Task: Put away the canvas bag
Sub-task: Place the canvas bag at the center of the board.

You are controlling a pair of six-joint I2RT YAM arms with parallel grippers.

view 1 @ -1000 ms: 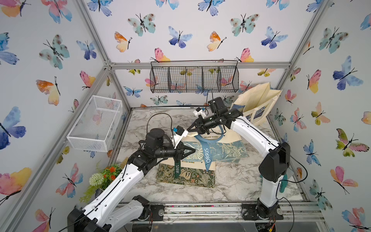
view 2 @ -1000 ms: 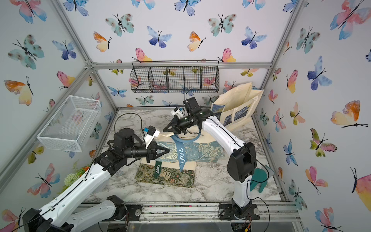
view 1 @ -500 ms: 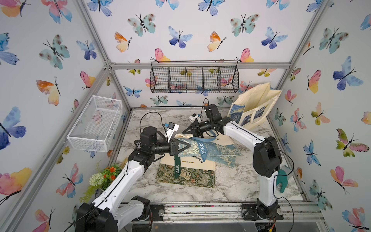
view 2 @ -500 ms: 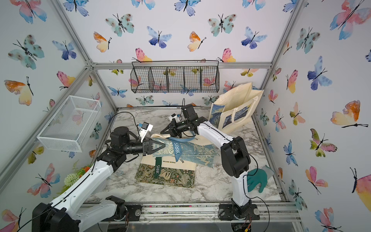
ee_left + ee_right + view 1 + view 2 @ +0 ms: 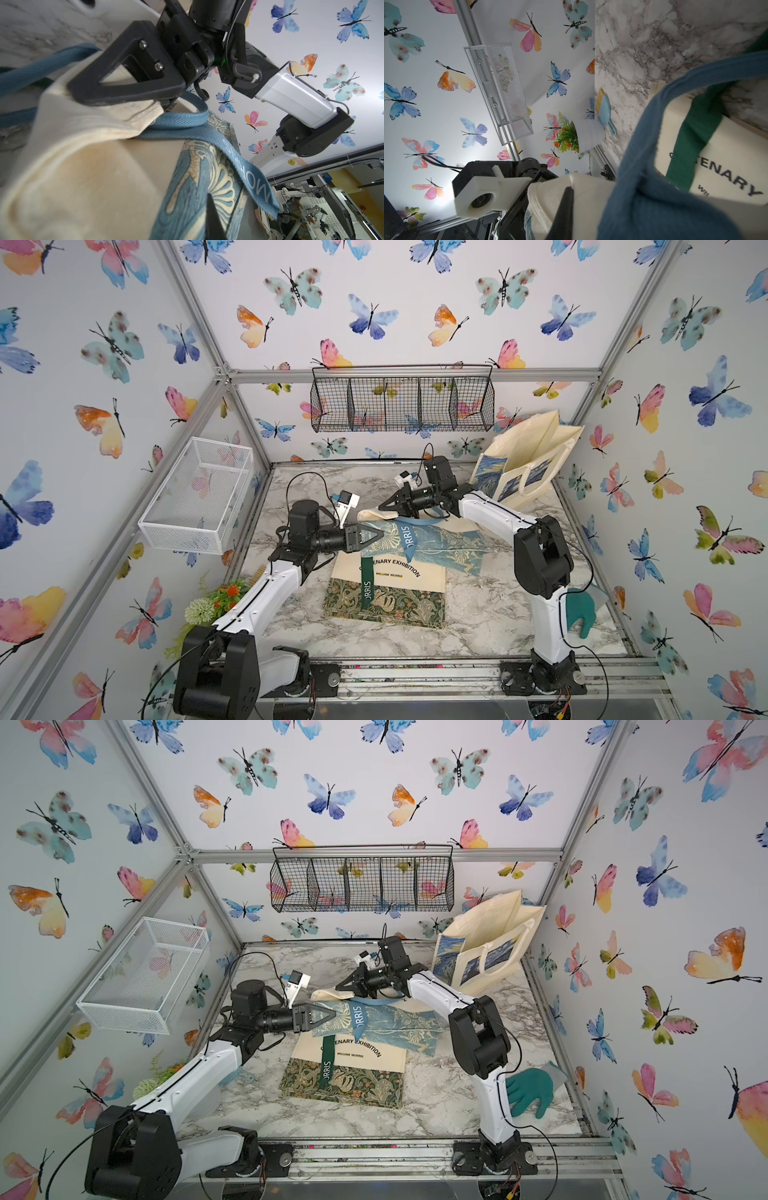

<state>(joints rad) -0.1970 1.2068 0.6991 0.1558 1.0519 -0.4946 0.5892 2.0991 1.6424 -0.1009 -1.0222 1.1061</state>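
The left claw (image 5: 376, 536) is clenched on the blue-patterned edge of the canvas bag (image 5: 440, 545). The right claw (image 5: 384, 506), just behind it and almost tip to tip with it, is clenched on a cream corner (image 5: 374, 515) of the same bag. Over the last second the left claw has drawn a little toward the left arm's side. It has carried its edge along, and the cloth is about as spread out as before. The bag's blue strap (image 5: 409, 537) hangs loose just past the left claw's tip. The rest of the bag trails away under the right forearm, partly raised and partly resting on a second bag (image 5: 390, 605), green-patterned and lettered, which lies flat on the tabletop (image 5: 478, 614) below both claws. I judge this to be a move in progress. The bag is no more compact than before, and it is not yet put away, and the dangling strap could snag when it is lifted. A white mesh basket (image 5: 199, 497) hangs on the wall beyond the left claw's outer side, and a black wire basket (image 5: 401, 404) hangs above and behind the right claw. I cannot tell which of them is meant. A standing tote (image 5: 528, 464) leans in the corner beyond the right arm, well apart.
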